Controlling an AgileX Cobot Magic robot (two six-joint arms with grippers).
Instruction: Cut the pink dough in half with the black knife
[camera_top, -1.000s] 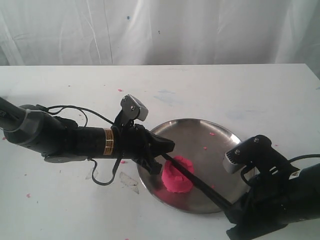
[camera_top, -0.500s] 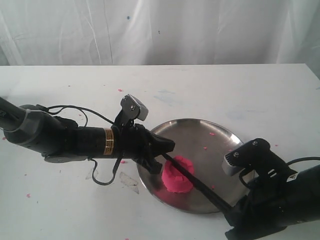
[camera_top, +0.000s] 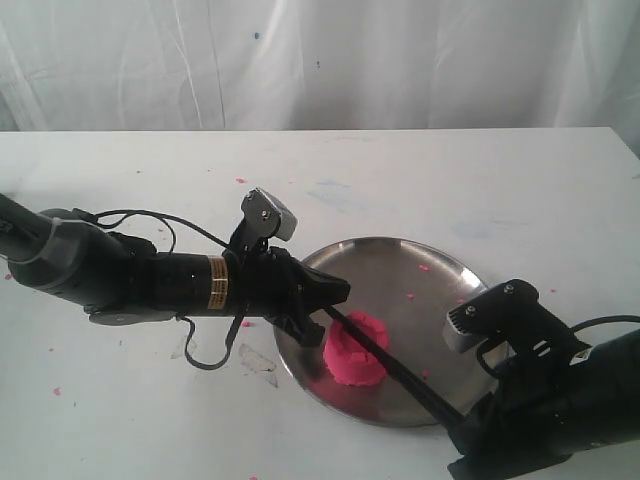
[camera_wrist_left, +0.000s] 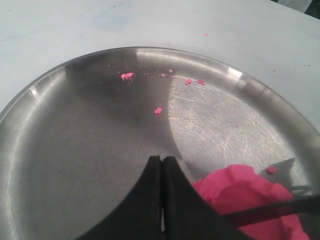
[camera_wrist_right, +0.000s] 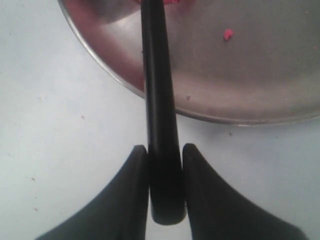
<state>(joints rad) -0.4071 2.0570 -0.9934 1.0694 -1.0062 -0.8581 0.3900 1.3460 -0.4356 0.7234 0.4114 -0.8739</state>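
Exterior view, entries from left to right.

1. Left hand (camera_top: 318, 322). It reaches in over the table (camera_top: 150, 170) to the left rim of the steel plate (camera_top: 400, 243). The jaws are closed on the tip end of the black knife. The left wrist view shows the same closed fingers (camera_wrist_left: 152, 200) over bare steel, with a few pink crumbs (camera_wrist_left: 127, 75) further off.

2. Pink dough (camera_top: 355, 352). It is one lump, on the lower left part of the plate in this view, just beside my left fingers. I cannot tell whether they touch it.

3. Black knife (camera_top: 405, 372). Its long axis runs on a diagonal from my right hand, at lower right, up and leftward across the top of the dough. The tip ends in my left hand. In the left wrist view the blade (camera_wrist_left: 272, 210) lies across the lump (camera_wrist_left: 240, 192). How deep it bites, I cannot judge.

4. Right hand (camera_top: 468, 432). It sits off the plate's lower right rim, over the table. In the right wrist view my two fingers (camera_wrist_right: 136, 170) clamp the handle (camera_wrist_right: 159, 100) near its butt, held partly apart by the handle between them.

Judgement: the cut belongs to both my hands. The dough lies between them along the knife's own line, so the coming move is a downward press through the lump's middle. My left hand is nearer the dough and holds the knife's tip end.
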